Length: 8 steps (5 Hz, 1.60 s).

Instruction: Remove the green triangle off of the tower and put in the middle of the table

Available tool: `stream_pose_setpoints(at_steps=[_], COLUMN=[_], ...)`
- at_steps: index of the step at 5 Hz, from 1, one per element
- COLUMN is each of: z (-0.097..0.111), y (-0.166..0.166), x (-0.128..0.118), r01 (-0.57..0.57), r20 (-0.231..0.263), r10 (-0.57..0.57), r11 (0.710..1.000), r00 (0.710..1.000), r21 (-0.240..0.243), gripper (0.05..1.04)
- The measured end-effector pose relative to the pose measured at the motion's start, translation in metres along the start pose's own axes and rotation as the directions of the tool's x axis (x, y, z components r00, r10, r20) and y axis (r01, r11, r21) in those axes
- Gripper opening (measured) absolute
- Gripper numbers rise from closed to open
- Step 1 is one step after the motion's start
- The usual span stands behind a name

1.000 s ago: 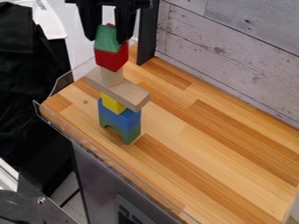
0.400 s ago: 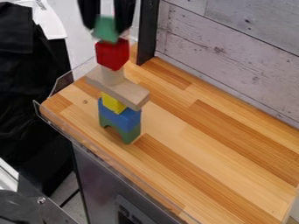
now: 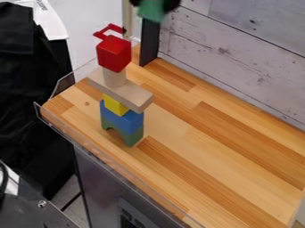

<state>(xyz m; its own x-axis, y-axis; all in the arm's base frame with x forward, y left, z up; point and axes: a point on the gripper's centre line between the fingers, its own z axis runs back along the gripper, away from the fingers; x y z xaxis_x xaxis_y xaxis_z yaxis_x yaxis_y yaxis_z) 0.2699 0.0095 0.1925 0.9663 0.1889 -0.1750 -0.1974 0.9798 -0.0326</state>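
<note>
At the top edge, right of the tower, the black gripper [image 3: 156,3] is shut on the green triangle [image 3: 152,11], which is blurred and hangs higher than the stack. The tower stands at the left part of the wooden table [image 3: 202,151]. From its top down it has a red block [image 3: 113,53], a pale cylinder [image 3: 113,77], a flat wooden plank [image 3: 122,90], a yellow block [image 3: 115,105], a blue block [image 3: 122,119] and a green arch [image 3: 132,137].
A red open-frame object [image 3: 111,30] shows just behind the tower's top. A black post [image 3: 150,40] rises at the table's back left corner. A whitewashed plank wall [image 3: 238,58] runs along the back, and a clear rim [image 3: 113,159] edges the front left side.
The gripper has lifted the green triangle off the red block and carried it up and to the right. The rest of the tower stands where it was.
</note>
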Motion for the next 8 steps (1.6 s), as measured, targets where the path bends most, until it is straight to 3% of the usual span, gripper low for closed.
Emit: stream_pose_setpoints(at_steps=[1,2,3,5,6,7,8], z=[-0.019,-0.060,-0.087,-0.110,-0.125,-0.144,-0.156], y=[-0.036,-0.082,-0.117,-0.117,-0.108,-0.105,-0.109], x=[0.009,0.010,0.009,0.022,0.034,0.050,0.057], r01=[0.093,0.204,0.277,0.217,0.169,0.176,0.189], r20=[0.002,-0.020,-0.045,0.039,0.048,0.021,-0.007], r10=[-0.093,-0.205,-0.280,-0.214,-0.167,-0.176,-0.189], r11=[0.996,0.978,0.959,0.972,0.985,0.984,0.982], r00=[0.996,0.979,0.959,0.976,0.985,0.984,0.982], r21=[-0.017,-0.035,-0.063,-0.093,-0.046,0.008,0.010], gripper=[0.549,0.549,0.549,0.549,0.549,0.549,0.549])
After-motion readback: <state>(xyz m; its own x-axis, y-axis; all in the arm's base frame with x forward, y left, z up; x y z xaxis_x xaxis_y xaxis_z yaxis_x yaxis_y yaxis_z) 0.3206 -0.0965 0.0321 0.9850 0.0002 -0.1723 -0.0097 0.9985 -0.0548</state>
